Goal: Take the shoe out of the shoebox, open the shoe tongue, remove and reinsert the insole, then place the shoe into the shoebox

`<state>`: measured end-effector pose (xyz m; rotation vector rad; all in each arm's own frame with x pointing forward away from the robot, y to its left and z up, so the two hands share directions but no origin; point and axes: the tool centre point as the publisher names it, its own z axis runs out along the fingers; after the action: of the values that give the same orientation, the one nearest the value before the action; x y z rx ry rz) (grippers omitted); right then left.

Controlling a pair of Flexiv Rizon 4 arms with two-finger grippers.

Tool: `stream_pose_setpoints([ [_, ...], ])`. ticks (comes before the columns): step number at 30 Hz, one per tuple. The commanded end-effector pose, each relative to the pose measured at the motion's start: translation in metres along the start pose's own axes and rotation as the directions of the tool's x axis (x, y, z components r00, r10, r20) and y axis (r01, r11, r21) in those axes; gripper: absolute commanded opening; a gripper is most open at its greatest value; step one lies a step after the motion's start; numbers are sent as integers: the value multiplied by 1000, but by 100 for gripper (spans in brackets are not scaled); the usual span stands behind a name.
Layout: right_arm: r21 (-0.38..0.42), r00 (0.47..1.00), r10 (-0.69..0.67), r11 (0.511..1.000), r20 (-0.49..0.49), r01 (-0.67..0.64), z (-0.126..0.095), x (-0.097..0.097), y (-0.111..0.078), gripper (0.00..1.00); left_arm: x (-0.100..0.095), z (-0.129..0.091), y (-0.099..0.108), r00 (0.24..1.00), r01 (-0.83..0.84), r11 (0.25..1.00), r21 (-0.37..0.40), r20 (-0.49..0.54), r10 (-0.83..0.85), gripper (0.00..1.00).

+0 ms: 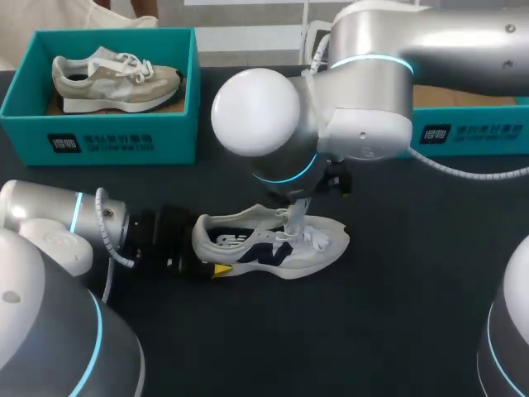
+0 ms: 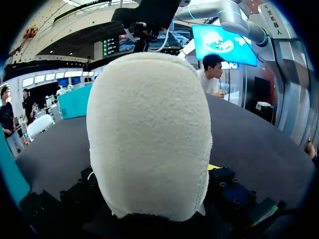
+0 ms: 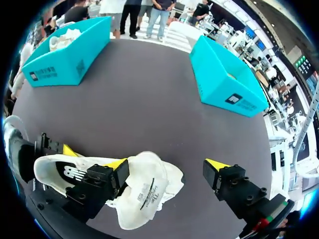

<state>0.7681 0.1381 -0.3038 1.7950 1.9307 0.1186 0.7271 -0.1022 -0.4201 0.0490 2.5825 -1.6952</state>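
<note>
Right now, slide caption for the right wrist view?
Right gripper, jaws open, over the tongue of the white shoe; two teal shoeboxes beyond.

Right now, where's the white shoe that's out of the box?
In the head view the white shoe sits mid-table, toe pointing right, its heel between the jaws of the left gripper, with the right gripper open at its tongue.

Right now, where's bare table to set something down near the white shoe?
Free: the table strip in front of the white shoe, toward the near edge, and the patch beyond its toe, in front of the right shoebox. Crowded: the heel side, where the left arm holds it in its jaws, and above the laces, under the right arm.
</note>
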Motion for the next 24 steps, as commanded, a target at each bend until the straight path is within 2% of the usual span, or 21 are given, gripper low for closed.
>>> stream_pose_setpoints([
  [1, -141, 995, -80, 987, -54, 72, -39, -8, 14, 100, 1, 2, 2, 1000, 0, 1000, -1, 0, 0, 0],
  [3, -187, 987, -150, 973, -65, 135, -53, -4, 26, 100, 1, 2, 2, 1000, 0, 1000, -1, 0, 0, 0],
  [6, -273, 944, -299, 928, -136, 255, -70, 10, 42, 100, 1, 2, 2, 1000, 0, 1000, -1, 0, 0, 0],
  [8, -327, 880, -427, 878, -206, 350, -75, 22, 50, 100, 1, 2, 2, 1000, 0, 1000, -1, 0, 0, 0],
  [12, -370, 726, -627, 770, -282, 521, -87, 52, 61, 98, 1, 2, 2, 1000, 0, 1000, -1, 0, 0, 0],
  [13, -392, 682, -668, 737, -298, 551, -90, 56, 62, 85, 1, 2, 2, 1000, 0, 1000, -1, 0, 0, 0],
  [14, -397, 618, -720, 692, -316, 603, -95, 65, 64, 43, 1, 2, 2, 1000, 0, 1000, -1, 0, 0, 0],
  [15, -400, 572, -753, 657, -324, 639, -97, 71, 64, 40, 1, 2, 2, 1000, 0, 1000, -1, 0, 0, 0],
  [16, -405, 537, -775, 633, -334, 660, -99, 75, 64, 26, 1, 2, 2, 1000, 0, 1000, -1, 0, 0, 0],
  [17, -400, 471, -812, 581, -345, 709, -101, 82, 63, 0, 1, 2, 2, 1000, 0, 1000, -1, 0, 0, 0],
  [20, -385, 328, -857, 480, -396, 788, -103, 93, 53, 0, 1, 2, 2, 1000, 0, 1000, -1, 0, 0, 0],
  [24, -385, 328, -857, 480, -396, 788, -103, 93, 53, 0, 1, 2, 2, 1000, 0, 1000, -1, 0, 0, 0],
])
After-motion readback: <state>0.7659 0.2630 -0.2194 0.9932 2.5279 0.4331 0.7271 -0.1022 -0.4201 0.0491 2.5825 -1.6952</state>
